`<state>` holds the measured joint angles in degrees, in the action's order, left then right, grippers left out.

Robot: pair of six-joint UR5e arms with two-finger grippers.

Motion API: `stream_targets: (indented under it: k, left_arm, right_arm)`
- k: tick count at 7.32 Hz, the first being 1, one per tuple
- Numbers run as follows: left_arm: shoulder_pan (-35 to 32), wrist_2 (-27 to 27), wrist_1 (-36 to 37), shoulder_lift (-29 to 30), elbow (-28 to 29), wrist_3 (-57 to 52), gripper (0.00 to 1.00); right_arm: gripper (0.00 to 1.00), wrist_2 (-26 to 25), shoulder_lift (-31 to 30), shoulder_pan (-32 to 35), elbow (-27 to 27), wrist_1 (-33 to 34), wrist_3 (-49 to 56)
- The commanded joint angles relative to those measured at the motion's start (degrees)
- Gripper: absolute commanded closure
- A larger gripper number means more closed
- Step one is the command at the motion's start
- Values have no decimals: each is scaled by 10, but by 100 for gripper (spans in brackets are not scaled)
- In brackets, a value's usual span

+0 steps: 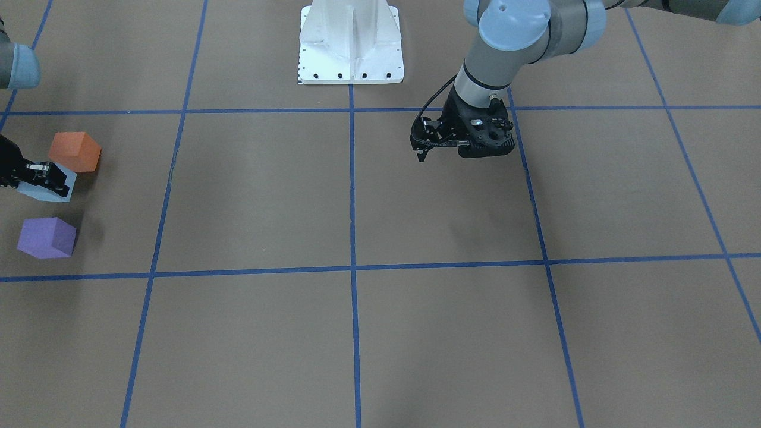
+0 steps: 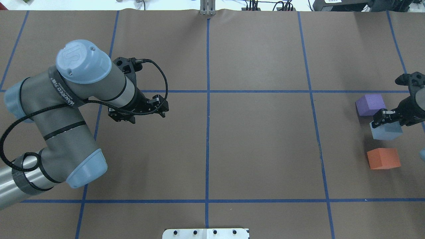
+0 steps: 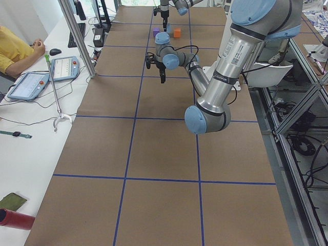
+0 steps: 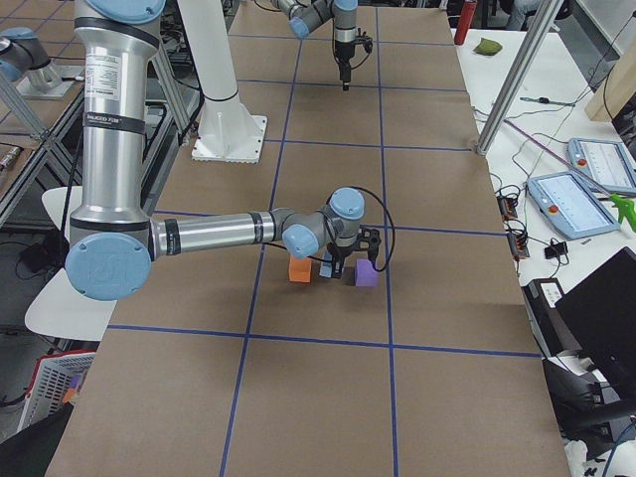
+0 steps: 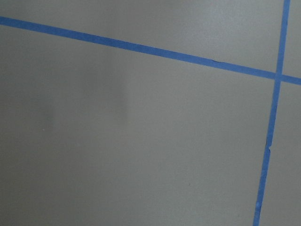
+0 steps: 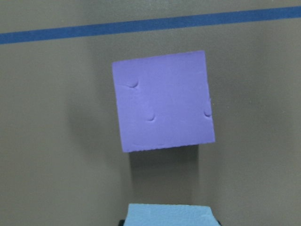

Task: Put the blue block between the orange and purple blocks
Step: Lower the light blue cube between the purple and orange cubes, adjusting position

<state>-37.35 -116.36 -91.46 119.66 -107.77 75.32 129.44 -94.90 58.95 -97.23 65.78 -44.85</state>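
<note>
The blue block (image 1: 43,189) is between the orange block (image 1: 74,151) and the purple block (image 1: 46,238) at the table's right end. My right gripper (image 1: 46,179) is shut on the blue block, its fingers (image 2: 382,117) on either side of it (image 2: 386,131). In the overhead view the purple block (image 2: 370,104) is beyond it and the orange block (image 2: 383,158) nearer me. The right wrist view shows the purple block (image 6: 162,101) ahead and the blue block's top edge (image 6: 171,214) at the bottom. The blue block is clear of the table. My left gripper (image 2: 163,112) hangs open and empty over bare table.
The robot's white base plate (image 1: 351,41) stands at the table's near middle edge. Blue tape lines (image 2: 207,99) divide the brown table into squares. The left wrist view shows only table and tape (image 5: 275,75).
</note>
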Motion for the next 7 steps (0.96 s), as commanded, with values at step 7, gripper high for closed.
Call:
stream_targets:
  k: [7]
  left_arm:
    - [0, 0, 0, 0, 0, 1, 0]
  right_arm:
    - [100, -40, 15, -40, 12, -1, 0]
